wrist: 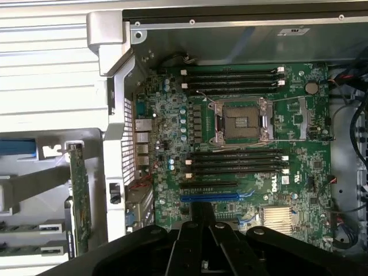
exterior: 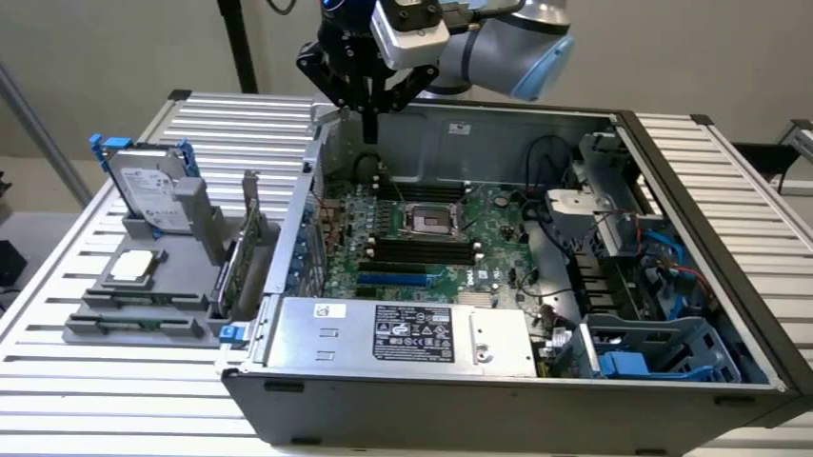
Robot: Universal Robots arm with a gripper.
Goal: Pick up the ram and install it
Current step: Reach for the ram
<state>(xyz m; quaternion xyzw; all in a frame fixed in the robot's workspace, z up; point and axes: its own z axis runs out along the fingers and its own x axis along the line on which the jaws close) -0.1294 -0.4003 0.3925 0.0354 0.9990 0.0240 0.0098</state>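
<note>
The gripper (exterior: 371,122) is hovering over a rear corner of the open computer case (exterior: 508,419), above the motherboard (exterior: 489,214). Its jaws are pressed together with nothing between them.

The ram (exterior: 133,325) is resting in the grey holder (exterior: 89,335) on the slatted table (exterior: 128,409). It is outside the case at the exterior view's left, well apart from the gripper. A second green stick (exterior: 137,297) appears to be lying just behind it. A hard drive (exterior: 147,190) and an expansion card (exterior: 242,257) are standing in the same holder. The black memory slots (exterior: 413,249) are showing empty.

Handling, as a judgement: the ram is likely light, thin and stiff, but it is fragile under bending or twisting. Its flat faces are probably smooth, so an off-centre grip risks tilting it. The best hold is likely across the two faces at mid-length, near the upper long edge and away from the contact edge.
</note>
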